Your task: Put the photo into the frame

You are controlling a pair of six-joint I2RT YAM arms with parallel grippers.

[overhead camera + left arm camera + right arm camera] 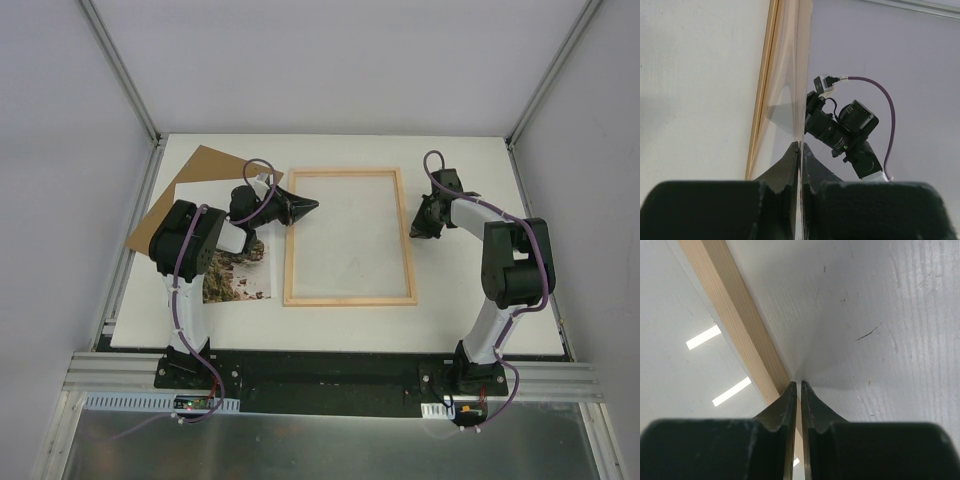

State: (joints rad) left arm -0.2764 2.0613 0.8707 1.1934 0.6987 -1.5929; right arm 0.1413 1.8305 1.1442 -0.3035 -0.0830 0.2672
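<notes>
The light wood frame [349,300] lies flat mid-table with its clear pane [350,240]. The photo [240,282] lies left of it, picture side up, partly hidden under my left arm. My left gripper [312,205] reaches over the frame's left bar. In the left wrist view [800,144] its jaws are shut on a thin clear sheet seen edge-on, apparently the pane, beside the frame bar [762,75]. My right gripper [418,232] is shut and empty, with its tips [798,383] on the table against the frame's right bar [730,305].
A plain brown backing board [195,165] lies at the back left, partly under the photo. The right arm's wrist [845,130] shows across the frame in the left wrist view. Grey walls and rails enclose the white table [470,320].
</notes>
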